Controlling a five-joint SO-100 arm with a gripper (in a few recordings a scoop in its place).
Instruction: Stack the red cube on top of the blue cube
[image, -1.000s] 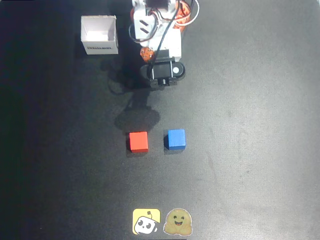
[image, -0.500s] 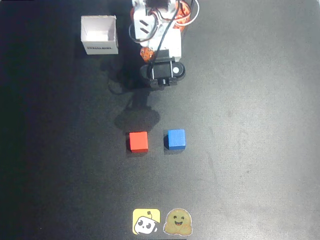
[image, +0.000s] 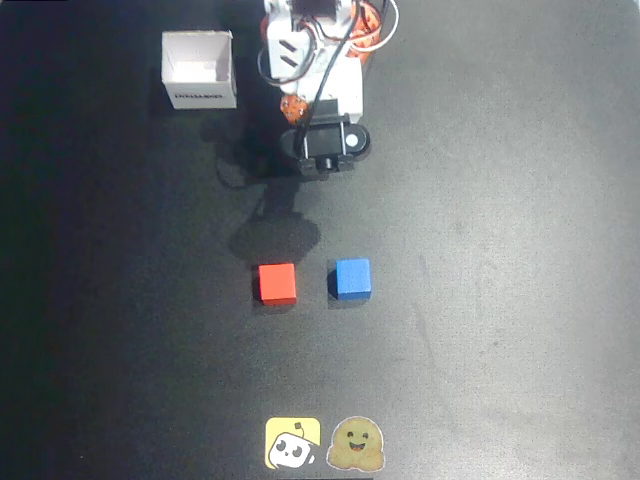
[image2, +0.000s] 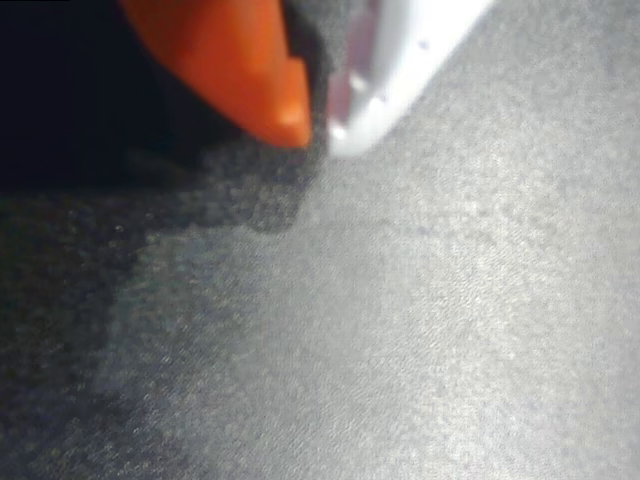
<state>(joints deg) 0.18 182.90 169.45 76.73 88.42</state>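
Nothing stacked yet: red cube (image: 277, 283) sits on the surface (image: 500, 250) just left of blue cube (image: 351, 277), apart; hand (image2: 318, 128), tips together and empty, hangs well above them, grasp and lift outstanding.

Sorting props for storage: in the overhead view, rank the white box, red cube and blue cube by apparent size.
1. white box, clearly largest.
2. red cube and blue cube look alike in size; no ranking between them.
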